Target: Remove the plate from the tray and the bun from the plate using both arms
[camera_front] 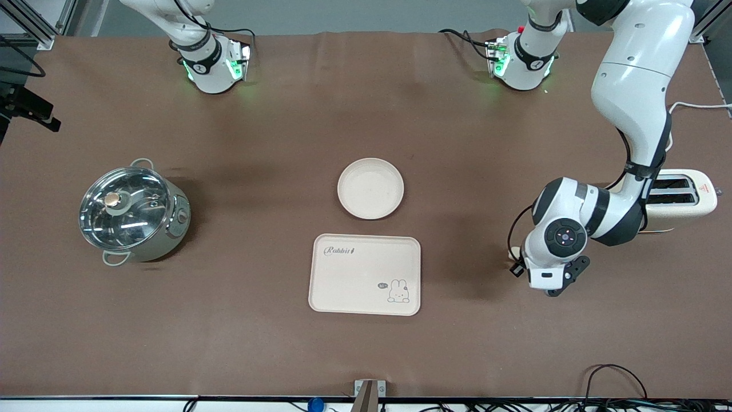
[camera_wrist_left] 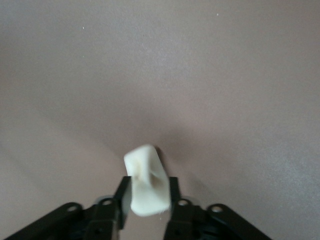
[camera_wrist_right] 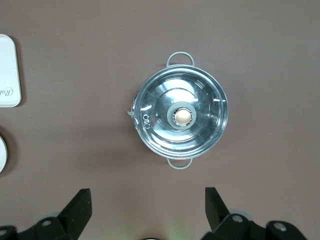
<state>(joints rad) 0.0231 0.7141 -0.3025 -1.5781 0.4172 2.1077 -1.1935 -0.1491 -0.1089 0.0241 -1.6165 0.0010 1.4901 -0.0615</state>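
Note:
The bun, small, pale and oblong, sits between the fingers of my left gripper, which is opening around it low over the brown cloth. In the front view the left arm's wrist hides that gripper, at the left arm's end of the table, in front of the toaster. The round cream plate lies at mid-table, just farther from the front camera than the tray. My right gripper is open and empty, high over the pot; its fingers show at the left edge of the front view.
The cream rabbit tray lies nearer the front camera than the plate. A steel pot with a glass lid stands toward the right arm's end. A cream toaster stands at the left arm's end.

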